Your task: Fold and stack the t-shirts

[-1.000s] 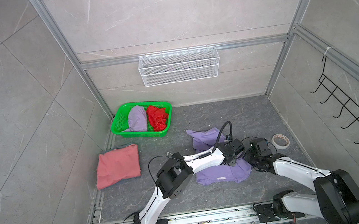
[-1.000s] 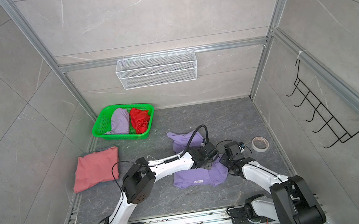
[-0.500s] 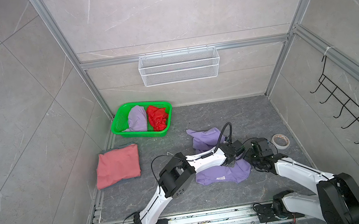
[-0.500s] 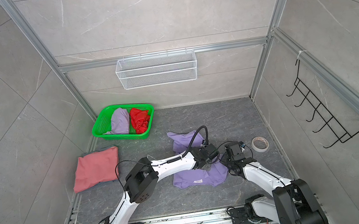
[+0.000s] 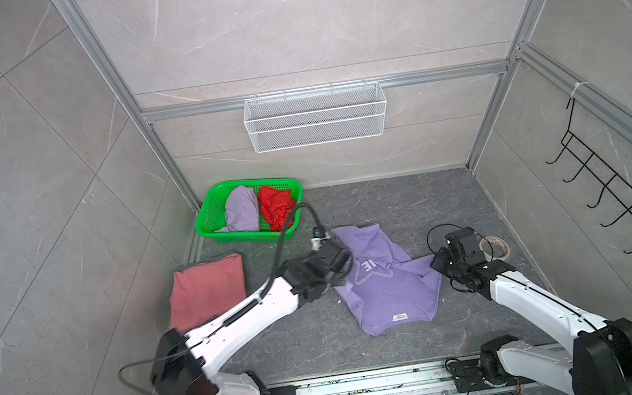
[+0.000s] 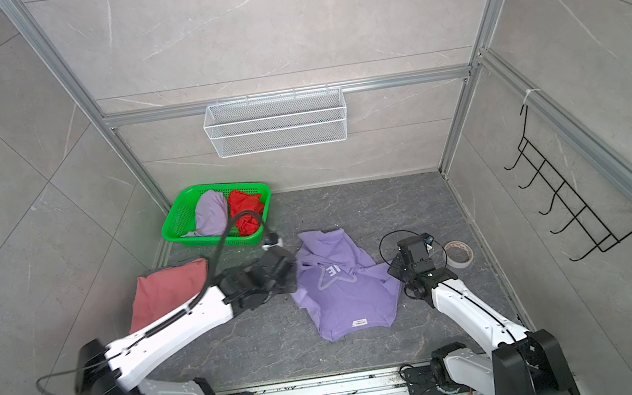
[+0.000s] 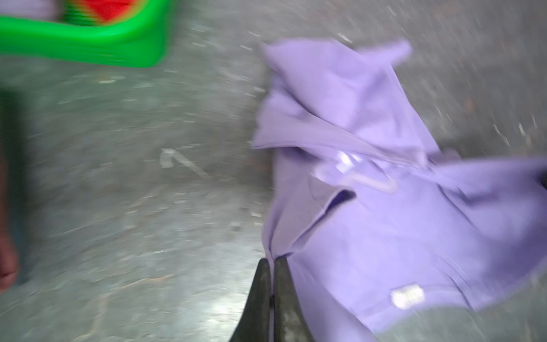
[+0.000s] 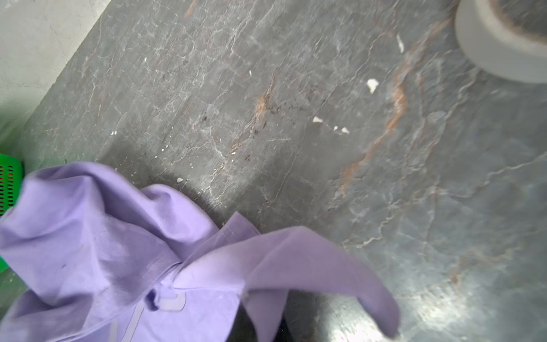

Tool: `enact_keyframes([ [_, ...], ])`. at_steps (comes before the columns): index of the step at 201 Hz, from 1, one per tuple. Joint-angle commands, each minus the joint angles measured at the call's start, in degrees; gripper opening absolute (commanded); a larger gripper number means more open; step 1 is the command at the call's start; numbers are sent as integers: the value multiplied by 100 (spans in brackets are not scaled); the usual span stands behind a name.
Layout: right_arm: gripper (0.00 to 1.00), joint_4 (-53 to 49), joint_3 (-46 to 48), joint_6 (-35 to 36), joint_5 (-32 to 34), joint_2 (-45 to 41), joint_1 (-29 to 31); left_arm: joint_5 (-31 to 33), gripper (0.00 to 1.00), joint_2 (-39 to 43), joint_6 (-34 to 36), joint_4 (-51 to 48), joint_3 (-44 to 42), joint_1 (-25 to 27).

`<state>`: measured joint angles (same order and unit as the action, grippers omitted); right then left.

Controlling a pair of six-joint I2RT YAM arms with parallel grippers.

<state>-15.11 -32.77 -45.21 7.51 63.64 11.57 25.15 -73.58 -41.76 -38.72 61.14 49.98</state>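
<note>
Left arm (image 5: 239, 318): stretched low from its 7 o'clock base toward mid-floor, cable arching over the wrist.
Left gripper (image 7: 272, 262): jaws together, pinching the star shirt's (image 5: 390, 293) side edge.
Right arm (image 5: 530, 302): reaching in from the 5 o'clock base, wrist tipped down.
Right gripper (image 5: 438, 264): clamped on the star shirt's opposite corner; cloth drapes over it in the wrist view.
Star shirt: on the floor between the grippers, at 3 o'clock of the left and 9 o'clock of the right, print up.
Pink shirt (image 5: 205, 289): folded, at 9 o'clock of the left gripper.
Basket (image 5: 208, 222): at 11 o'clock, holding the plain lavender shirt (image 5: 243, 213) and red shirt (image 5: 275, 206).
Change: a second ago the grippers sat close together over a bunched star shirt; the left has since closed and swung toward 9 o'clock, spreading it.
</note>
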Motion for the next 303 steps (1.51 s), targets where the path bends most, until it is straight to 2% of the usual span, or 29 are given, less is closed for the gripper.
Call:
enact_keyframes([
  [1,4,-344,-150,243,278,-11,-45,48,0,743,-300,-280,-890,-350],
  [24,4,-325,-217,298,267,161,-56,34,0,1406,-451,-364,-1478,-573],
  [45,4,-339,-247,301,278,308,-58,121,0,1565,-928,-820,-1703,-590],
  [52,4,-311,-249,306,277,348,-56,122,10,1562,-1022,-907,-1752,-593],
  [62,4,-312,-280,335,265,420,-52,153,31,1511,-1050,-985,-1732,-587],
  [69,4,-308,-311,361,224,475,-56,157,40,1435,-1005,-1003,-1651,-585],
  [83,5,-282,-382,414,85,590,-63,88,47,1196,-735,-909,-1353,-503],
  [101,5,-246,-414,445,-72,699,-58,-133,55,620,-9,-542,-727,-173],
  [139,5,-206,-293,417,-135,648,-56,-804,58,-1297,1568,416,767,557],
  [175,5,-222,-154,357,-212,516,-63,-1361,57,-3153,2406,1028,2105,653],
  [197,5,-237,-94,328,-265,431,-54,-1426,58,-3988,2695,1175,2835,661],
  [223,5,-277,-40,319,-287,329,-57,-1560,57,-4513,2877,1208,3297,675],
  [247,5,-317,-42,326,-254,321,-55,-1434,58,-4826,2973,1059,3558,737],
  [285,5,-304,-71,320,-303,341,-59,-1336,57,-5093,2972,1026,3583,768],
  [303,5,-334,-106,328,-303,312,-54,-1324,53,-5221,2981,1016,3619,790],
])
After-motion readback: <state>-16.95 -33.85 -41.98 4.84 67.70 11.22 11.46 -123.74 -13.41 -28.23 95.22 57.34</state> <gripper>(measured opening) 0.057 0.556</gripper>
